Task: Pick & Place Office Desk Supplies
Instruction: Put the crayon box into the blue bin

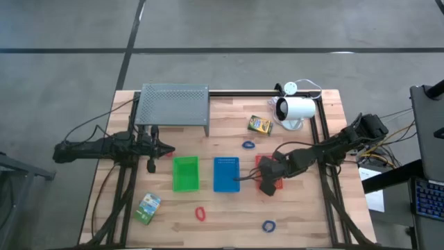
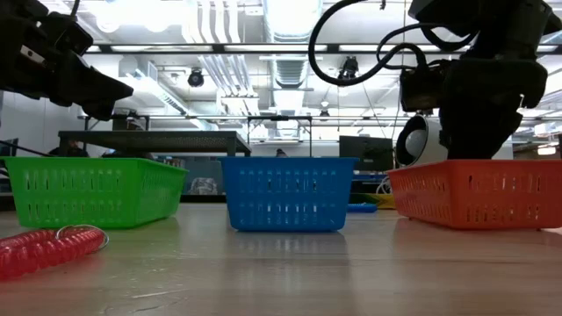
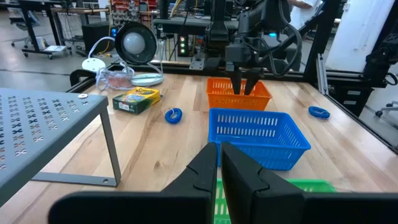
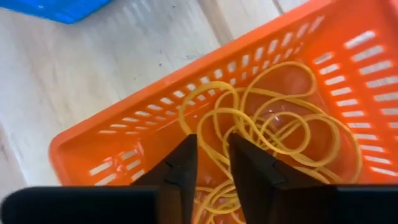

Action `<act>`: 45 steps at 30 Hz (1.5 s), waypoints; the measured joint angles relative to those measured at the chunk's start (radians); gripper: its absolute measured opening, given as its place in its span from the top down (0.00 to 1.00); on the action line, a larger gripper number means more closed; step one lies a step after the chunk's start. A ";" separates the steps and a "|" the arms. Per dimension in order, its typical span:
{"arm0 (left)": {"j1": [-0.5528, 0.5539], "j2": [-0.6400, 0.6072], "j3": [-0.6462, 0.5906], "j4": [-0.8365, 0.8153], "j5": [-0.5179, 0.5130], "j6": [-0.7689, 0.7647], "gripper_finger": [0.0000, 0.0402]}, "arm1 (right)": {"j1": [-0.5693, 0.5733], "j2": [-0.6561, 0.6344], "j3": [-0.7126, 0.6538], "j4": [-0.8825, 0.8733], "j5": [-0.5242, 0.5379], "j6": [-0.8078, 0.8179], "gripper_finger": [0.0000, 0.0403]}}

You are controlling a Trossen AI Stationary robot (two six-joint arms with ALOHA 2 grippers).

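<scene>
My right gripper (image 4: 211,155) points steeply down into the orange basket (image 4: 112,149), its fingers a little open over a heap of thin yellow rubber bands (image 4: 280,124) on the basket's floor. The high view shows it at the orange basket (image 1: 277,185), right of the blue basket (image 1: 226,173) and the green basket (image 1: 185,173). On the table lie a crayon box, a blue, white and green carton, a red loop (image 1: 200,214) and two blue loops (image 1: 248,145) (image 1: 268,226). My left gripper (image 3: 219,163) waits shut at the table's left, above the wood. My right gripper comes from above with its fingertips (image 4: 180,165) just over the rubber bands' near strands (image 4: 214,127). A strand runs through the gap between the fingers. Whether the tips touch the bands, I cannot tell.
A grey perforated metal rack (image 1: 173,104) stands at the far left. A white lamp-like device (image 1: 295,109) with its cable sits at the far right. Bare wood lies along the near edge between the loose loops.
</scene>
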 joint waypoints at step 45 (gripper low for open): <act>0.000 0.000 0.000 0.000 0.000 0.000 0.93 | 0.009 -0.408 0.000 0.341 0.173 -0.509 0.64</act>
